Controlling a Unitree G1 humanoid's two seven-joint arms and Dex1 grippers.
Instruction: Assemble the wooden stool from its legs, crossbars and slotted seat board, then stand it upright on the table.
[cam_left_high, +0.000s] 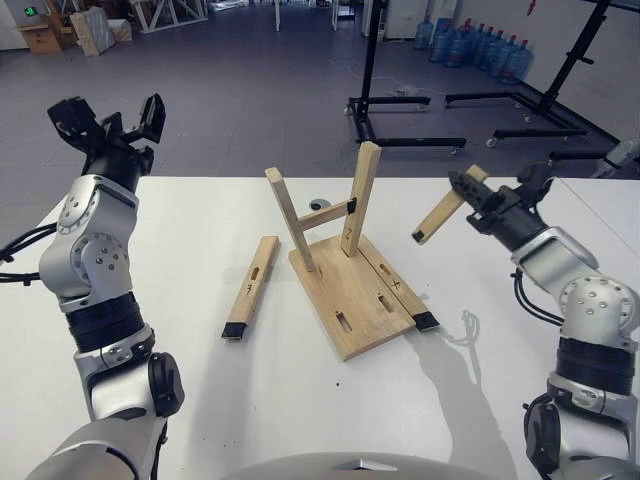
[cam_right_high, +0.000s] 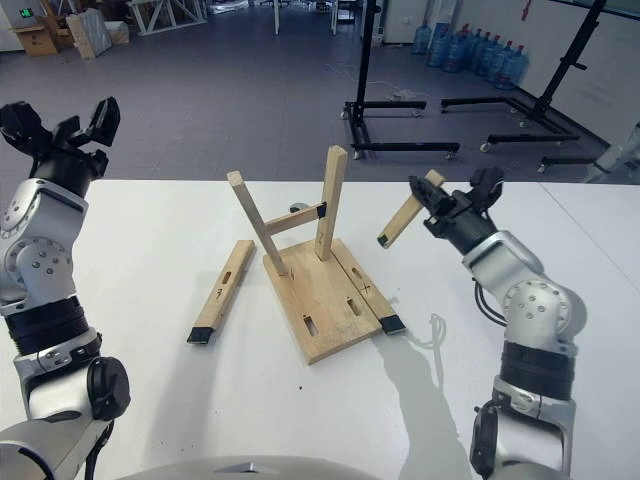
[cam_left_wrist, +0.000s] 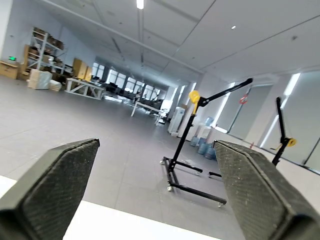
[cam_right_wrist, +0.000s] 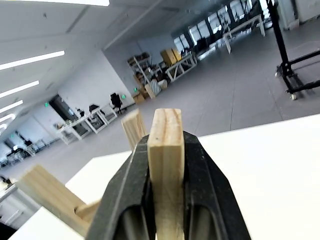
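Two legs (cam_left_high: 362, 198) upright in slotted seat board (cam_left_high: 350, 300) mid-table (cam_left_high: 200, 400), crossbar (cam_left_high: 325, 214) joining them. Loose leg (cam_left_high: 251, 287) flat at board's 9 o'clock. Right gripper (cam_left_high: 468, 188) at 2 o'clock holds another crossbar (cam_left_high: 438, 218) aloft. Left gripper (cam_left_high: 110, 118) raised at 10 o'clock.
Left wrist: pads (cam_left_wrist: 55, 192) spread wide, nothing between.
Right wrist: fingers (cam_right_wrist: 125, 195) clamp crossbar end.

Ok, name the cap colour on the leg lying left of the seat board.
Black cap, clearest in the left eye view.
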